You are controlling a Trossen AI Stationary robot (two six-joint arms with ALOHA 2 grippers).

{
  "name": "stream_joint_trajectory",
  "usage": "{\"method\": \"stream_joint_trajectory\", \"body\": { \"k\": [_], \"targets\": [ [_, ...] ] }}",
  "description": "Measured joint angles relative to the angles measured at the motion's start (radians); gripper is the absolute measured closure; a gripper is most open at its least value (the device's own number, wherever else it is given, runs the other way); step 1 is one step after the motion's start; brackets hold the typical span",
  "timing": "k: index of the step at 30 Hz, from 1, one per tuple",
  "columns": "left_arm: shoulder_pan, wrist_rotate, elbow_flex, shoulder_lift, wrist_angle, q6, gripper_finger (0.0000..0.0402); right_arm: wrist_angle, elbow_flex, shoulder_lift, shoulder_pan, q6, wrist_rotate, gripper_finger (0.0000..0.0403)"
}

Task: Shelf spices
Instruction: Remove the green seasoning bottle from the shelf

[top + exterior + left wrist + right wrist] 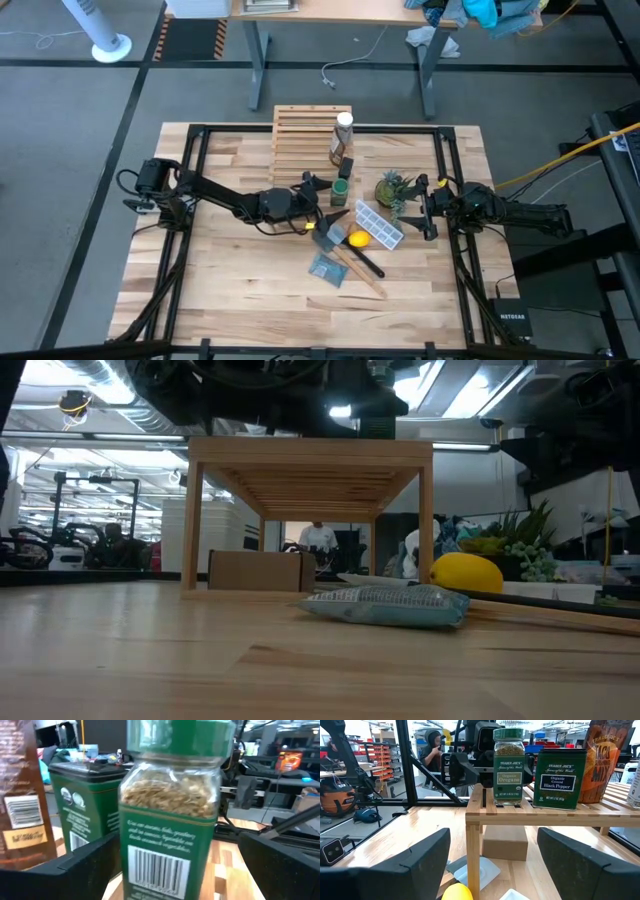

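Observation:
The light-wood slatted shelf stands at the table's far middle. On its top, in a row along its right side, stand a white-capped bottle, an orange-brown packet, a dark green tin and a green-lidded jar. The jar rests on its base at the shelf's near right corner. My left gripper is open, level with the jar, one finger on either side of it. My right gripper is open, right of the shelf, by the plant.
Near the shelf lie a yellow round object, a clear tray, a blue-grey packet and a wooden stick. A small green plant stands right of the shelf. Bare tabletop lies near left.

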Motion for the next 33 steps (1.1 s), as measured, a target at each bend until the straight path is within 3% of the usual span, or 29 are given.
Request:
{"method": "stream_joint_trajectory", "body": {
  "k": [21, 33],
  "targets": [
    [-0.002, -0.108, 0.0, 0.0, -0.019, -0.053, 0.0003, 0.0, 0.0, 0.0, 0.0, 0.0, 0.0, 0.0096],
    [-0.03, -0.244, 0.0, 0.0, -0.052, -0.043, 0.0003, 0.0, 0.0, 0.0, 0.0, 0.0, 0.0, 0.0096]
  ]
}}
